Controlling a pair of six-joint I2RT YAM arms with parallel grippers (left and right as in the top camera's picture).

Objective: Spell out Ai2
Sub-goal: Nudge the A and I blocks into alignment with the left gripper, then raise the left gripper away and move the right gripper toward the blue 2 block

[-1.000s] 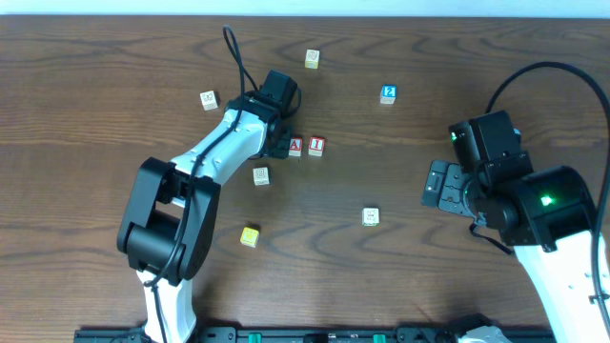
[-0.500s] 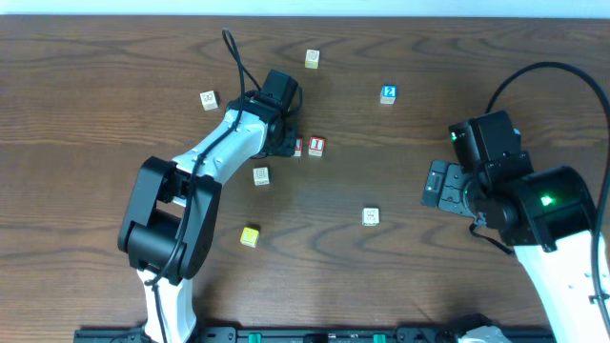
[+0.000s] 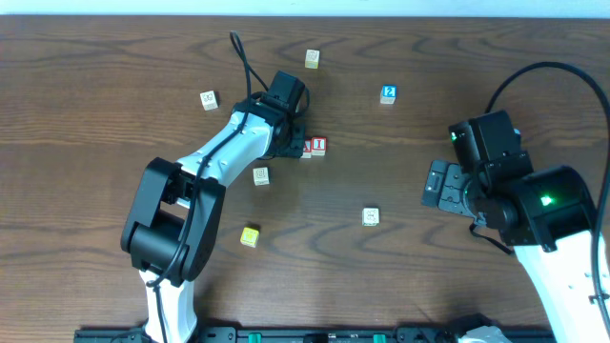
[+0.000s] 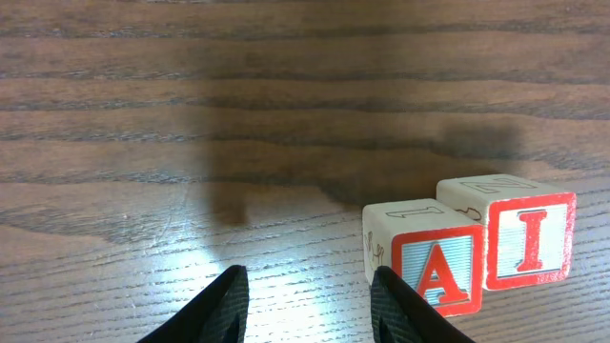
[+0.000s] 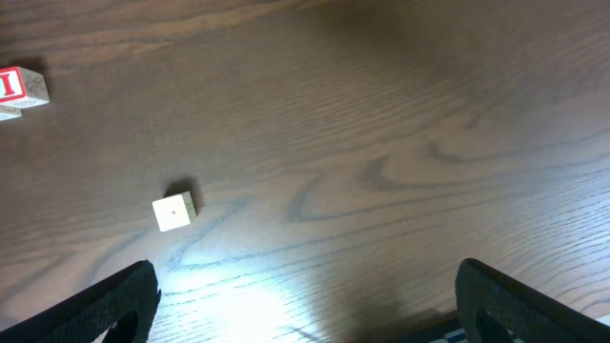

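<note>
Eight small blocks sit on your wooden table (image 3: pixel 86 191). At the left of the overhead view, a beige block (image 3: pixel 209 99) lies toward the far edge. A yellow block (image 3: pixel 250 236) and a pale block (image 3: pixel 261 175) lie closer to the arm bases. Your left gripper (image 4: pixel 305 303) is low over the middle of the table, its fingers (image 4: pixel 227 303) spread with only bare wood between them. Its right finger is just beside the red A block (image 4: pixel 434 272); you cannot tell whether they touch. The A block stands upright, pressed side to side against the red I block (image 4: pixel 526 238) on its right. Beyond them a yellowish block (image 3: pixel 313 58) sits near the far edge. Further right is the blue 2 block (image 3: pixel 388 93), well apart from the pair, and another pale cube (image 5: pixel 174 211) lies nearer the bases. Your right gripper (image 5: pixel 307 295) hangs at the right, its fingers (image 5: pixel 114 305) spread wide and empty.
</note>
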